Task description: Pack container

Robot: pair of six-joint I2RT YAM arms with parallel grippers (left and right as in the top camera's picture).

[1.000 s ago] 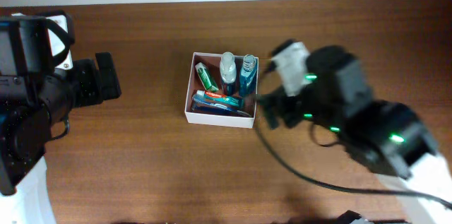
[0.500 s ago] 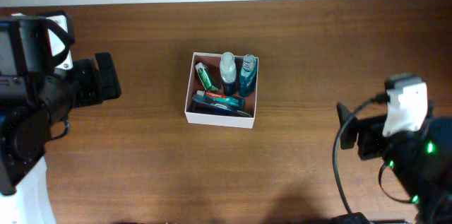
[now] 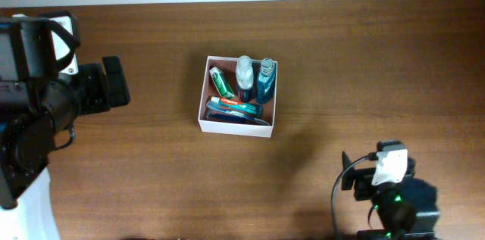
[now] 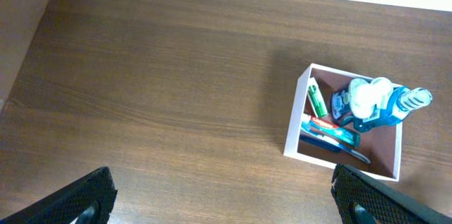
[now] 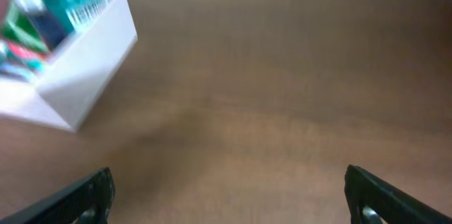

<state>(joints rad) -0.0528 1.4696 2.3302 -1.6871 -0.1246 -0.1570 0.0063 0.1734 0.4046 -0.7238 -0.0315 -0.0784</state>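
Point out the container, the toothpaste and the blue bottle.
container [image 3: 235, 127], overhead view, on its near white wall.
toothpaste [image 3: 233, 106], overhead view, middle of the tube.
blue bottle [image 3: 265, 82], overhead view, on its body.

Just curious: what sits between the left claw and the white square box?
Nothing; the overhead view shows only bare brown wooden table between the left gripper and the white-walled square container.

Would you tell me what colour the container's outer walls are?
The container has white outer walls, clearest in the left wrist view.
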